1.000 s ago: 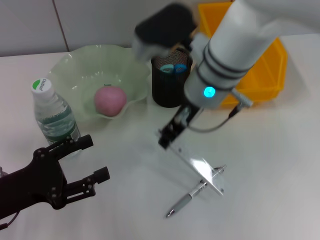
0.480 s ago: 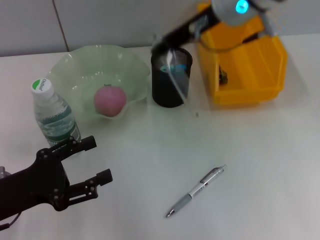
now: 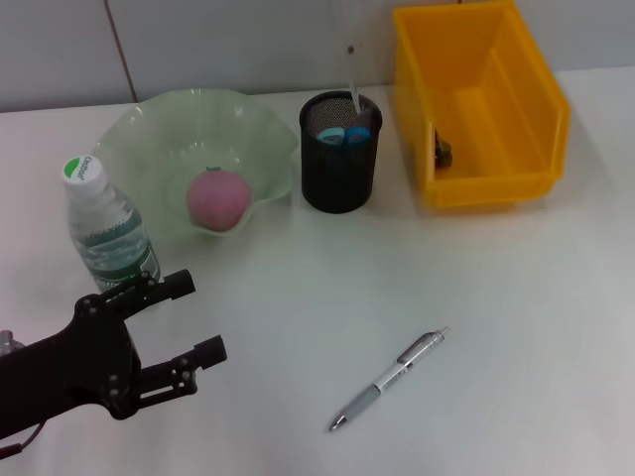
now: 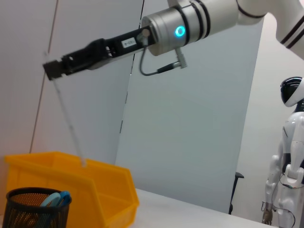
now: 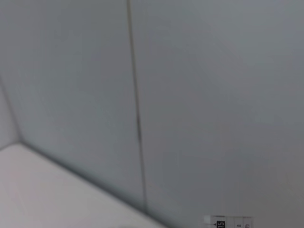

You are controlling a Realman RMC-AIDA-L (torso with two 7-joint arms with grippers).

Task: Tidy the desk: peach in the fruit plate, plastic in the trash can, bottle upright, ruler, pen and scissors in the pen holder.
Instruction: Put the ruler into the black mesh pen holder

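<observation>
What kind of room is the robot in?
Probably a robot lab set up like an office desk. There's a white desk with a pen holder and pen, bare wall panels behind, and another white robot standing farther off.

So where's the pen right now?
In the head view the pen lies flat on the desk, near the front and alone, well in front of the pen holder.
</observation>
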